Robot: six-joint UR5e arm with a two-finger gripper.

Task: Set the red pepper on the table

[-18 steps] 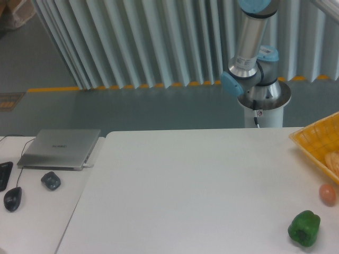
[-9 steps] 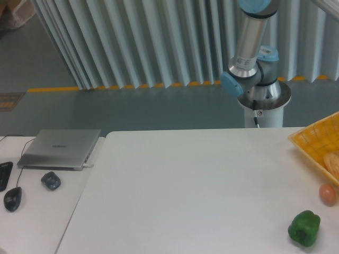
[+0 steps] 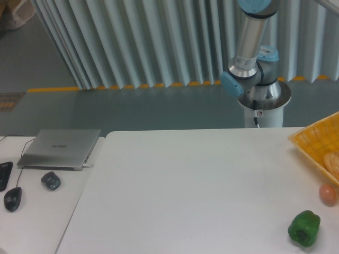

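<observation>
**Red pepper out of sight, gripper off frame**

At nine o'clock sit a closed laptop [image 3: 59,148], a small grey object [image 3: 51,181] and a black mouse [image 3: 12,198]. The white table [image 3: 185,190] fills the centre. At twelve to one o'clock the arm's base and lower links [image 3: 254,63] rise out of frame, so the gripper is not visible and its opening cannot be told. At three o'clock lies the yellow basket [image 3: 312,143]; below it a small orange-pink fruit [image 3: 327,193] and a green pepper [image 3: 304,228]. The red pepper appears nowhere. To place it well, lower slowly over bare tabletop, away from the fruit, and release only on contact
</observation>
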